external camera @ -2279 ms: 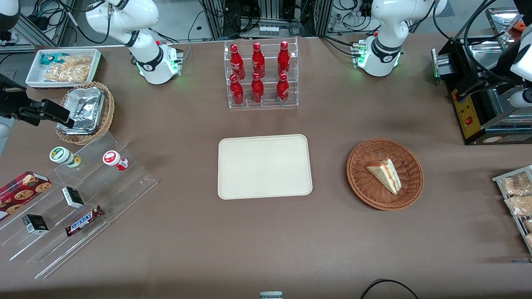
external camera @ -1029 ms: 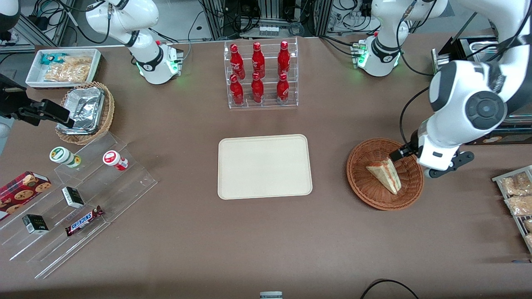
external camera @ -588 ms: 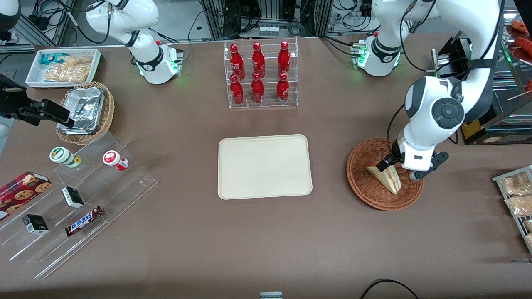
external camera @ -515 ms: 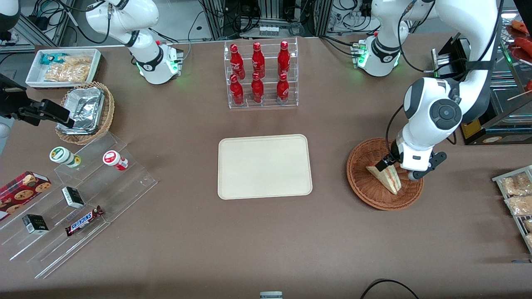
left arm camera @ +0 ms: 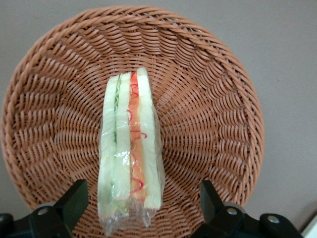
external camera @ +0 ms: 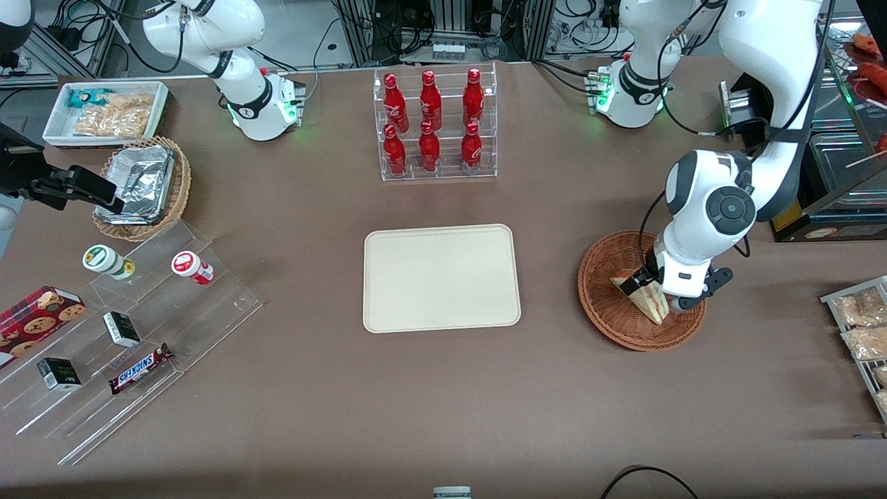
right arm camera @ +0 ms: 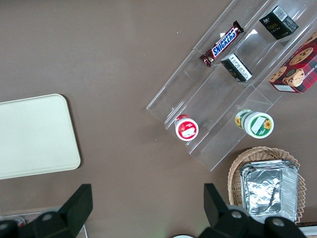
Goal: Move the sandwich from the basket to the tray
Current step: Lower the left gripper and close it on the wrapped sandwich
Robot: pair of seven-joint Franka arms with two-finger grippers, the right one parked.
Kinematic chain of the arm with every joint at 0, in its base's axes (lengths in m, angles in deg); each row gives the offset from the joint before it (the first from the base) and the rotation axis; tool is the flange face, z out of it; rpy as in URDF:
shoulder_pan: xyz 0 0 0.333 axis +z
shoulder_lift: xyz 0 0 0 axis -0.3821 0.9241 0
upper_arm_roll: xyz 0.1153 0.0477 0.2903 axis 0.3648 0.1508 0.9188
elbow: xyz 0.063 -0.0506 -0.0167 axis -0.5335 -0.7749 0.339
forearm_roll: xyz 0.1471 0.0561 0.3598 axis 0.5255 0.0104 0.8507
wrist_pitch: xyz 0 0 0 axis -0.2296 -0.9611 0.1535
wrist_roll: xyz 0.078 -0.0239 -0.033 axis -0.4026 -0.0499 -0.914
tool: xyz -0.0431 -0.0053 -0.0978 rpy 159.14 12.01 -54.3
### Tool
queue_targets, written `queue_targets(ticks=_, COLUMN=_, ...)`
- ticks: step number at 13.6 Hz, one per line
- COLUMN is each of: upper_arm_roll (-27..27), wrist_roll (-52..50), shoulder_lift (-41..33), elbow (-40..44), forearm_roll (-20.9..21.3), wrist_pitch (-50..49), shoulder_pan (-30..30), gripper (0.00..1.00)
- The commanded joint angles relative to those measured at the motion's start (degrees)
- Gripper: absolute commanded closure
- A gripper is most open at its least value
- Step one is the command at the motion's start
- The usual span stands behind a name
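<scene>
Now I see my gripper low over the basket, fingers spread wide on either side of the sandwich, which lies inside; tray sits well apart.

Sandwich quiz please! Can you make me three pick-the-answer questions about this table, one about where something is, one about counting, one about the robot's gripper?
1. Where is the sandwich?
A. on the tray
B. in the basket
C. on the table

2. How many red bottles stand in the clear rack?
A. four
B. six
C. eight

3. How is the gripper over the basket?
A. open, fingers either side of the sandwich
B. shut on the sandwich
C. holding a bottle

Answers: 1 B, wicker surrounds it. 2 B, two rows of three. 3 A, gaps show beside the bread.
</scene>
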Motion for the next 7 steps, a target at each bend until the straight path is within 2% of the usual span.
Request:
queue_targets(ticks=1, upper_arm_roll=0.66, wrist_roll=1.04, shoulder_lift=2.15, elbow=0.17, forearm_roll=0.43, wrist_pitch=1.58, shoulder_pan=-0.13, gripper=0.0)
queue_targets(ticks=2, upper_arm_roll=0.83, wrist_roll=1.05, shoulder_lift=2.42, elbow=0.17, forearm_roll=0.43, wrist_pitch=1.76, shoulder_pan=-0.13, gripper=0.0)
queue_targets(ticks=3, upper_arm_roll=1.01, wrist_roll=1.05, shoulder_lift=2.43, elbow=0.17, forearm_roll=0.35, wrist_pitch=1.76, shoulder_pan=-0.13, gripper=0.05)
queue_targets(ticks=4, upper_arm_roll=1.36, wrist_roll=0.96, shoulder_lift=2.43, elbow=0.08, forearm_roll=0.34, wrist_pitch=1.67, shoulder_pan=-0.13, gripper=0.2)
queue_targets(ticks=5, upper_arm_roll=1.45, wrist_roll=0.96, shoulder_lift=2.51, elbow=-0.01, forearm_roll=0.43, wrist_pitch=1.67, shoulder_pan=-0.13, gripper=0.54)
queue_targets(ticks=6, upper_arm_roll=1.45, wrist_roll=1.05, shoulder_lift=2.34, elbow=-0.01, forearm_roll=0.43, wrist_pitch=1.32, shoulder_pan=-0.13, gripper=0.79)
queue_targets(ticks=7, upper_arm_roll=1.45, wrist_roll=0.87, shoulder_lift=1.99, elbow=0.16, forearm_roll=0.43, wrist_pitch=1.06, shoulder_pan=-0.13, gripper=0.89)
